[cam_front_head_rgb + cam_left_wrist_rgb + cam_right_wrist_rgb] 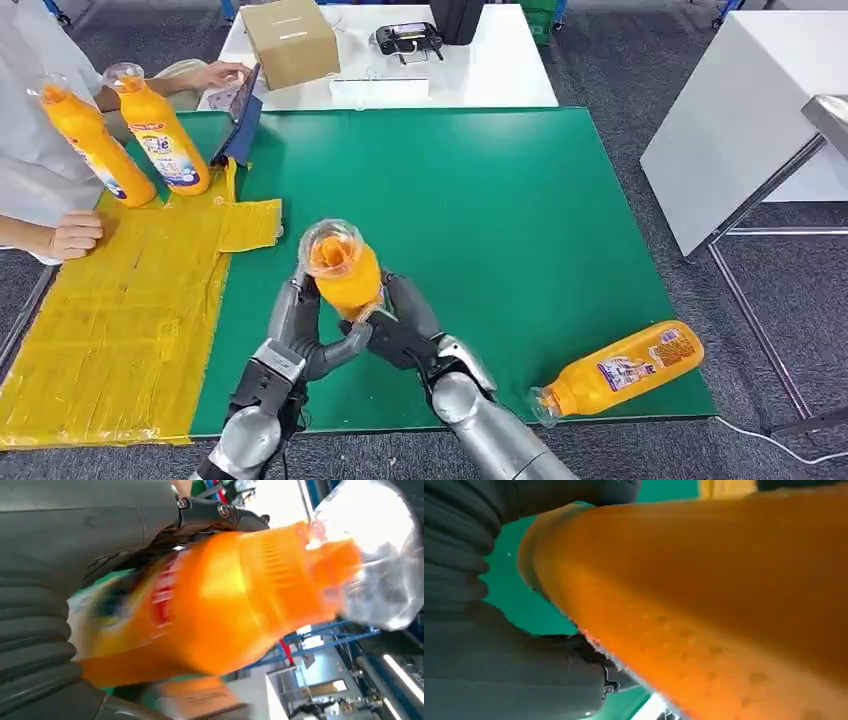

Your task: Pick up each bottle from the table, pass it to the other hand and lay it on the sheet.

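So from the head view both hands are wrapped around one orange bottle (343, 268), held upright over the green mat (480, 220) with its clear cap pointing up at the camera: left hand (300, 325) on its left side, right hand (405, 322) on its right, fingers of both clamped on the body. The left wrist view adds what you can't get from above, a blurry red and white label on the bottle and a dark finger (220, 515) lying along it. The right wrist view is just orange plastic against the grey thumb. Another bottle (622, 370) lies on its side right at the mat's near edge, cap toward the robot. Two more (95, 145) (160, 128) stand at the far end of the yellow sheet (120, 310), next to a person's hand (75, 235). Most of the sheet is bare.
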Motion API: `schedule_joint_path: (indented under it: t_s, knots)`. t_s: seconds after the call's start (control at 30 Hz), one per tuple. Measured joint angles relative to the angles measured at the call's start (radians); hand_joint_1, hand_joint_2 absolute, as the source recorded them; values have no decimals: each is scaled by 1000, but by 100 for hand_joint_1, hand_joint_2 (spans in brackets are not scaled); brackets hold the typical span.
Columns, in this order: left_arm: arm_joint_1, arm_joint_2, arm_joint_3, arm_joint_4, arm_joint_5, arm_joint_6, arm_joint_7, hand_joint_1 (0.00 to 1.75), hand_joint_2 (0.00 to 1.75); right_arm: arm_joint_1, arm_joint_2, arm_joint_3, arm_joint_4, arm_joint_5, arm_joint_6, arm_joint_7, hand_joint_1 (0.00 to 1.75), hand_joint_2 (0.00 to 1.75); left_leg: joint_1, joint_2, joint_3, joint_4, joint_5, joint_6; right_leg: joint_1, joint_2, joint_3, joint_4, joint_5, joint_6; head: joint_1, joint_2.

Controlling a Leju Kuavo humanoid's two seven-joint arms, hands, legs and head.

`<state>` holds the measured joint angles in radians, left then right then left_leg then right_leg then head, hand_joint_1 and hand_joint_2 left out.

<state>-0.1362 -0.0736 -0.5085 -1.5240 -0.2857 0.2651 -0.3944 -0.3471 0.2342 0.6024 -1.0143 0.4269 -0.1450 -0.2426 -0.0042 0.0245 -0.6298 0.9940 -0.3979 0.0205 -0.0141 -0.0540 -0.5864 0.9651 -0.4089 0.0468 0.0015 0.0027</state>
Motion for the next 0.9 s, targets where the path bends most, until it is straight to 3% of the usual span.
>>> schedule_joint_path:
  t_s: [0.23,0.43,0.9]
  knots:
    - [-4,3,-4,0,-22,24,-2,0,175,-25,0,27,34,29,-23,6,175,175,0,0,0,0,0,0,0,0,0,0,0,0,0,0]
    - [-19,3,8,1,-87,116,11,0,175,-19,-8,90,34,202,-100,26,175,175,0,0,0,0,0,0,0,0,0,0,0,0,0,0]
    - [-24,5,23,3,-120,145,19,0,175,-14,-17,126,22,238,-130,45,175,175,0,0,-1,0,0,0,0,0,-1,0,0,0,0,0]
